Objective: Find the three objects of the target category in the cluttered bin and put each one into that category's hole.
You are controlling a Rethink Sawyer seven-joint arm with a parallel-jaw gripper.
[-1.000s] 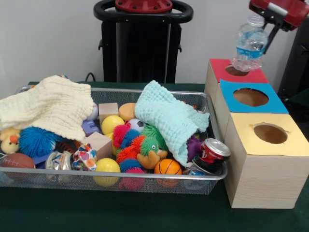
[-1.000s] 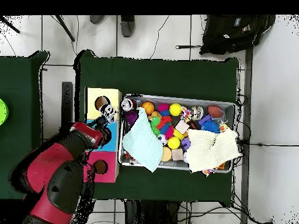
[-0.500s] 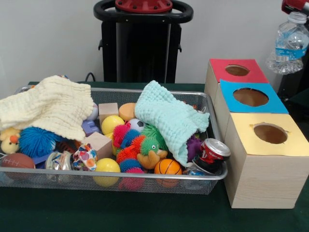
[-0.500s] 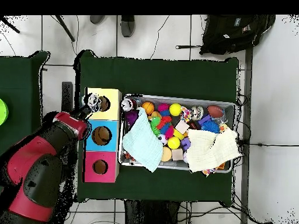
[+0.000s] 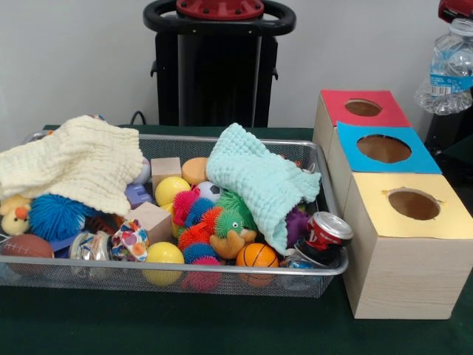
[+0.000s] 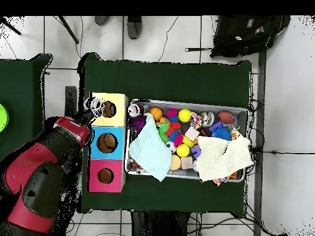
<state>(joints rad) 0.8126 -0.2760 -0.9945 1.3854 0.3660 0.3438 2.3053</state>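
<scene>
The fingers (image 5: 457,9) seemingly grip an upright bottle (image 5: 446,70) by its side, at half past twelve from the yellow hole (image 5: 414,204).

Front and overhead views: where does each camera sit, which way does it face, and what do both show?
Front view: across the table, looking down at the bin and three boxes; of the robot only the gripper holding a bottle at the top right corner.
Overhead view: above, looking straight down; the red arm enters from bottom left, bottle by the yellow box.
Shared: bin, boxes, bottle, both cloths.
</scene>
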